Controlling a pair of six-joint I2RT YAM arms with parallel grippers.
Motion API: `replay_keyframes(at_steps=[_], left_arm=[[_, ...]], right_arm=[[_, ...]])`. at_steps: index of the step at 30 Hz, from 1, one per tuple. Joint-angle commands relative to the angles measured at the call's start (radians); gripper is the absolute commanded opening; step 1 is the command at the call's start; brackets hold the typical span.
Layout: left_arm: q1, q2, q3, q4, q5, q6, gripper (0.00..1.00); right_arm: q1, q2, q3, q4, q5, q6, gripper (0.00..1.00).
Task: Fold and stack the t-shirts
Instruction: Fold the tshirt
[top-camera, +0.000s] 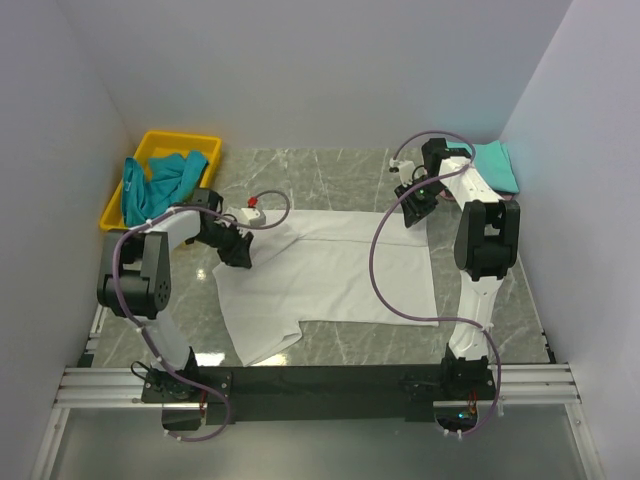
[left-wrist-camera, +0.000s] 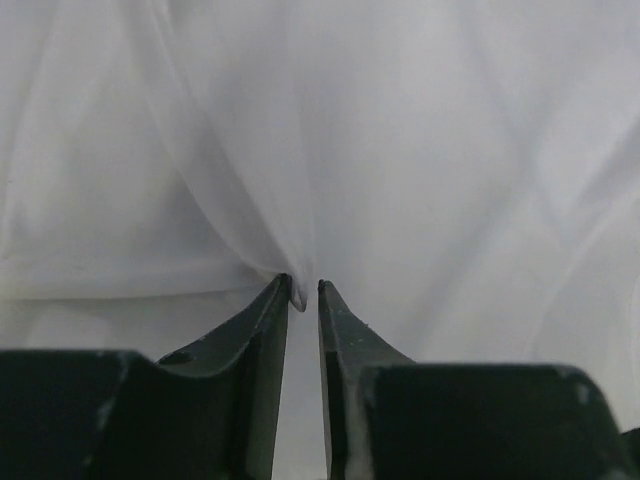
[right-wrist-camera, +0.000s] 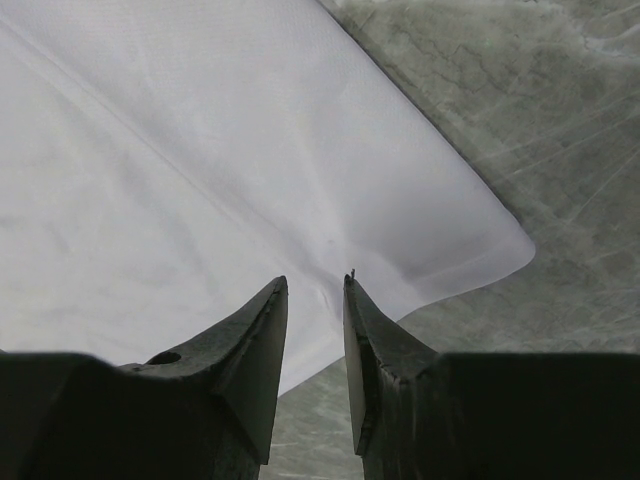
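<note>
Top external view: the grey marble table (top-camera: 330, 170) fills the floor between white walls. The white t-shirt (top-camera: 330, 275) lies spread at its centre, mostly flat, with one sleeve reaching toward seven o'clock and a long crease running across its far part. The yellow tray (top-camera: 185, 140) sits at the table's ten o'clock corner with a crumpled teal t-shirt (top-camera: 160, 180) spilling over its near rim. A folded teal shirt (top-camera: 495, 160) rests at the two o'clock corner, well apart from the white one.

The left gripper (top-camera: 238, 255) is down at the white t-shirt's nine o'clock edge. On the left wrist camera, the left gripper's (left-wrist-camera: 303, 290) jaws stand almost together, letting go of a small peak of white t-shirt (left-wrist-camera: 400, 150), and creases fan away from that peak.

The right gripper (top-camera: 412, 212) is at the shirt's one o'clock corner. The right wrist camera shows the right gripper (right-wrist-camera: 315, 285) with its jaws slightly apart above the flat cloth (right-wrist-camera: 200, 180), just beside the rounded corner, gripping nothing.
</note>
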Motion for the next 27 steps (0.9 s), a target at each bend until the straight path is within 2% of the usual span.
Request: replay_keyframes(at_steps=[1,6,7,8,10,11,13,17,21,25,27], left_arm=[[-0.001,-0.087,-0.013,-0.073,0.022,0.228,0.25],[-0.001,-0.109,0.051,-0.113,0.074,0.218,0.37],[-0.001,-0.101,0.074,-0.081,0.094,0.177,0.40],[-0.001,-0.088,0.108,-0.048,0.099,0.125,0.48],[-0.007,-0.069,0.136,0.012,0.103,-0.001,0.58],[-0.024,-0.048,0.151,0.098,0.070,-0.050,0.59],[-0.044,-0.019,0.166,0.153,0.030,-0.147,0.64],[-0.084,0.089,0.235,0.236,0.011,-0.270,0.66],[-0.111,0.159,0.298,0.276,0.011,-0.325,0.68],[-0.142,0.202,0.318,0.315,-0.004,-0.344,0.69],[-0.162,0.224,0.330,0.301,0.010,-0.335,0.66]], right_arm=[[0.005,-0.056,-0.006,-0.010,0.012,-0.017,0.36],[0.005,-0.056,-0.009,-0.005,0.009,-0.013,0.36],[0.005,-0.055,-0.009,-0.002,0.009,-0.010,0.36],[0.005,-0.052,-0.008,-0.002,0.006,-0.008,0.36],[0.005,-0.046,-0.005,-0.005,0.001,-0.005,0.36],[0.005,-0.044,-0.003,-0.008,0.001,-0.005,0.36],[0.005,-0.043,-0.003,-0.006,0.004,-0.005,0.36],[0.005,-0.041,0.009,-0.013,0.000,0.000,0.36],[0.005,-0.042,0.009,-0.014,-0.002,0.001,0.36],[0.005,-0.039,0.004,-0.014,-0.004,0.001,0.36],[0.004,-0.038,0.001,-0.017,-0.004,0.001,0.36]])
